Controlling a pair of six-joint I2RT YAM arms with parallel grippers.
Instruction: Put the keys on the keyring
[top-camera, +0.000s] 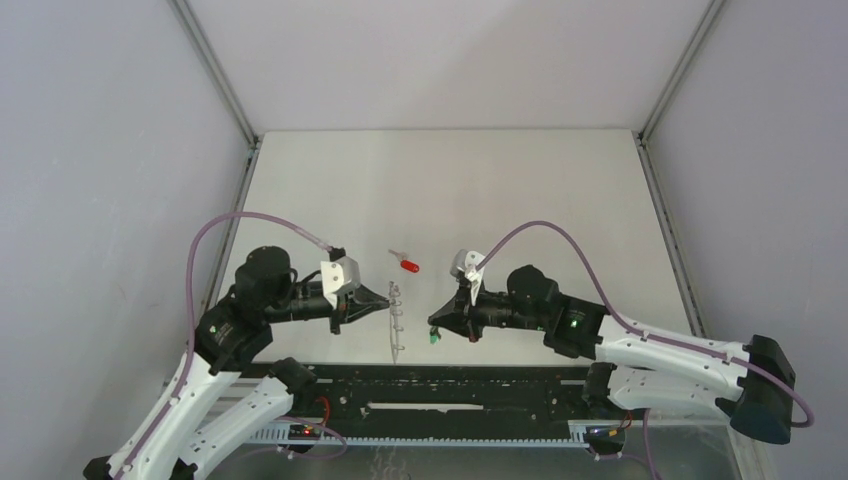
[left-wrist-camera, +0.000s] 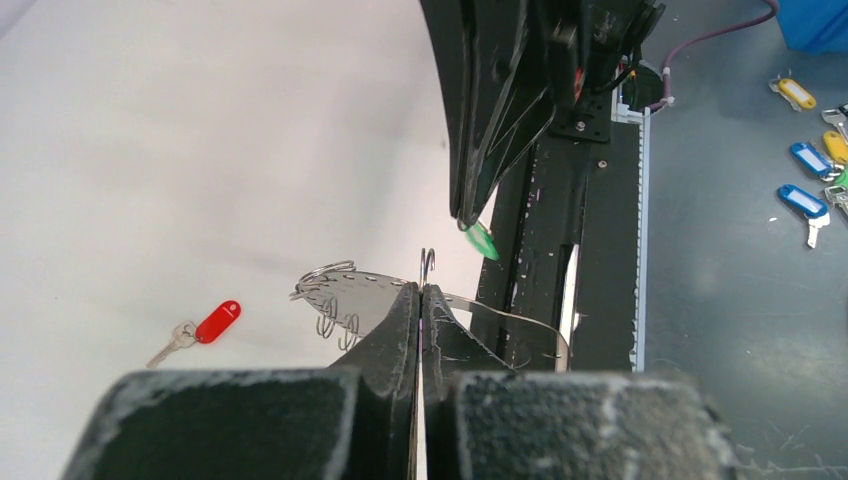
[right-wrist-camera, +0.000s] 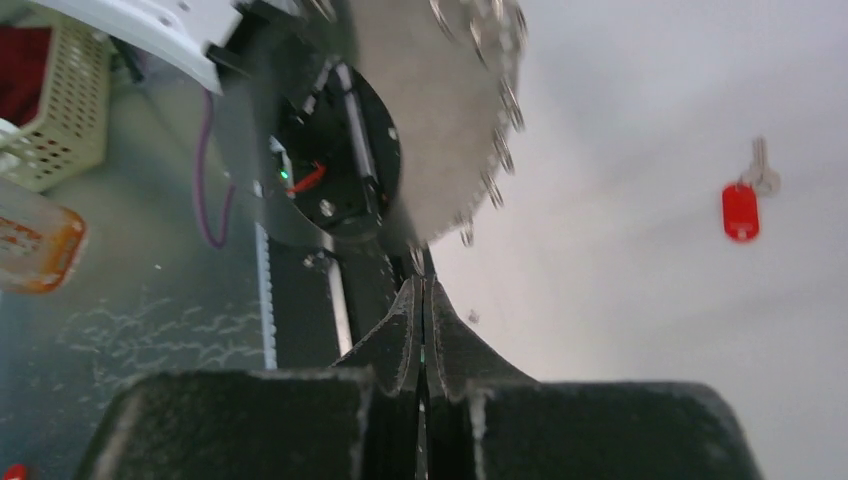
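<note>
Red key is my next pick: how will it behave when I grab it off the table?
The red key lies flat on the table, so a nudge would probably slide it, not roll it. Its metal blade seems to hang from the plastic head by a small link, so lifted by the head it will likely dangle.
</note>
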